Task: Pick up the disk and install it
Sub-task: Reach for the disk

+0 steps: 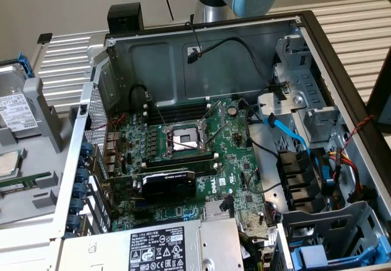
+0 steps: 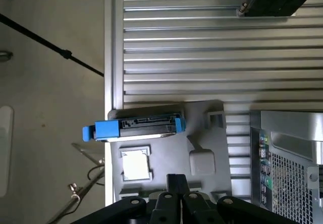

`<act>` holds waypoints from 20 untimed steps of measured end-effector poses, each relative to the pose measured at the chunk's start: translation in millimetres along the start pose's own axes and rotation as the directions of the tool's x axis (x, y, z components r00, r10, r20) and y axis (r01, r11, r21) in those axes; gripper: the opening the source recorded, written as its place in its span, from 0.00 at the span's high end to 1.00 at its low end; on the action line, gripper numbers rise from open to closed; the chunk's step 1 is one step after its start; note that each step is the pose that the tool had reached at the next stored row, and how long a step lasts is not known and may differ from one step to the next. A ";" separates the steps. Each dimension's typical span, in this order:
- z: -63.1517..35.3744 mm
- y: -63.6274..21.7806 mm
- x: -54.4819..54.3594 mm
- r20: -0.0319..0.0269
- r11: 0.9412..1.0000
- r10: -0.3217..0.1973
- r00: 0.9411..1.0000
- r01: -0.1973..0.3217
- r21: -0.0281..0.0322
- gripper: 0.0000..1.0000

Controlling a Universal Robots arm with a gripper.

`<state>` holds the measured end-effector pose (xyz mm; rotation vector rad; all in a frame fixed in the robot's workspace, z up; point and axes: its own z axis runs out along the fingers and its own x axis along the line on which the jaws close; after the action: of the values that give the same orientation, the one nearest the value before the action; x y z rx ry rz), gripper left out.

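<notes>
The disk (image 2: 146,125) stands on its edge in a grey holder (image 2: 202,133), its silver body clipped in a blue carrier whose tab sticks out past the holder's rim. In the exterior view the disk (image 1: 11,106) shows its white label at the far left, beside the open computer case (image 1: 201,57). My gripper (image 2: 177,196) hangs well clear of the disk, above the holder's other end. Its two black fingers are pressed together, shut on nothing.
A small square silver CPU chip (image 2: 135,164) lies in the holder beside the disk. The case holds the motherboard (image 1: 183,143), a power supply (image 1: 165,246), loose cables and metal drive bays (image 1: 308,112) on the exterior view's right. The holder sits at the ribbed table's edge.
</notes>
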<state>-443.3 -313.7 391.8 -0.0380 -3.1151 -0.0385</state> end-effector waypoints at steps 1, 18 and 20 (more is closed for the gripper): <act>0.1 0.0 0.6 0.000 1.000 0.000 1.000 0.000 0.000 0.89; 2.1 19.9 44.5 0.000 1.000 -0.006 1.000 0.006 0.001 0.89; 2.3 26.2 46.6 0.000 1.000 -0.007 1.000 0.007 0.001 0.89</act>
<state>-489.3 -286.3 391.3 -0.0279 -3.1154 -0.0375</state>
